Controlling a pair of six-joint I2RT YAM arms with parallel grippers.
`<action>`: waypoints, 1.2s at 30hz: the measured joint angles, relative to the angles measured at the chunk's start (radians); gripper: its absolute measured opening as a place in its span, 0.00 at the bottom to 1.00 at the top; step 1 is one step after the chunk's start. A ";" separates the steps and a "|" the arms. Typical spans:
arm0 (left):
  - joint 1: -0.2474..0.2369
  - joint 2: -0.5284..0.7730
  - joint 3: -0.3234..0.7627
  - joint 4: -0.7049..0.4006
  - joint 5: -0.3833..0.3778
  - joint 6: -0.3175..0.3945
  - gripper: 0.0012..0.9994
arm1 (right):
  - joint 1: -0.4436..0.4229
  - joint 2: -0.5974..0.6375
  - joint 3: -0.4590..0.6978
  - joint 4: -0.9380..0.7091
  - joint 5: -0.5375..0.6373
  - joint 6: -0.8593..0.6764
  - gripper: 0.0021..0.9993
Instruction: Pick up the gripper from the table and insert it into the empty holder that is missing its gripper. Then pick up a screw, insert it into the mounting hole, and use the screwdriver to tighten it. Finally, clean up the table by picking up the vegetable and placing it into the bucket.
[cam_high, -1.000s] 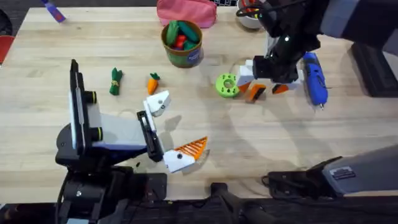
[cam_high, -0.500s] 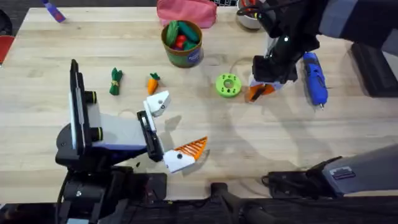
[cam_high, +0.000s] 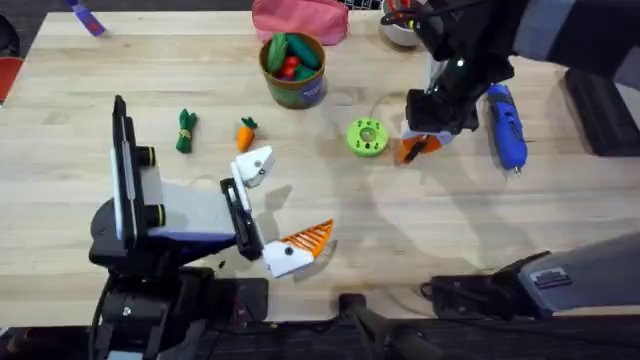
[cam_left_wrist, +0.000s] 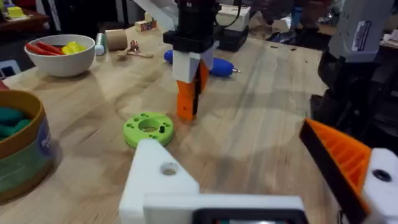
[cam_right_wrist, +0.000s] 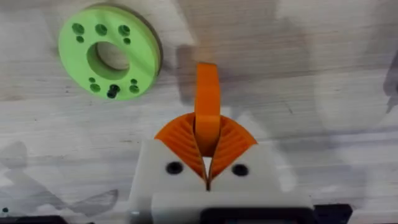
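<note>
My right gripper (cam_high: 420, 140) is shut on the small orange gripper fin (cam_right_wrist: 208, 112), held on end with its lower tip at the table (cam_high: 450, 220), beside the green disc (cam_high: 366, 137). The left wrist view shows that fin (cam_left_wrist: 186, 102) hanging from the right gripper (cam_left_wrist: 189, 74). My left gripper (cam_high: 297, 192) is wide open. One of its fingers is the plain white holder (cam_high: 255, 165) (cam_left_wrist: 158, 180), the other carries an orange ribbed fin (cam_left_wrist: 339, 158). The blue screwdriver (cam_high: 505, 125) lies right of the right gripper. The carrot (cam_high: 246, 133) lies near the holder. The green bucket (cam_high: 293, 70) stands behind.
A green toy vegetable (cam_high: 186, 130) lies left of the carrot. A pink pouch (cam_high: 298, 18) and a white bowl (cam_high: 400, 30) sit along the far edge. The bucket (cam_left_wrist: 18, 149) holds toy vegetables. The green disc (cam_right_wrist: 109, 53) has several small holes.
One second ago the right gripper's fingers stood spread on either side of the orange fin; they have closed on it. The left arm has not moved.
</note>
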 joint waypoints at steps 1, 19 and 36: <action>0.000 0.000 0.000 0.000 0.000 0.000 0.99 | 0.000 -0.002 0.000 -0.003 0.000 0.000 0.01; 0.000 0.000 0.000 0.000 0.000 0.000 0.99 | 0.000 -0.464 0.000 0.017 -0.085 0.000 0.01; 0.000 0.000 0.000 0.000 0.000 0.000 0.99 | -0.002 -0.733 -0.421 0.706 -0.662 0.035 0.01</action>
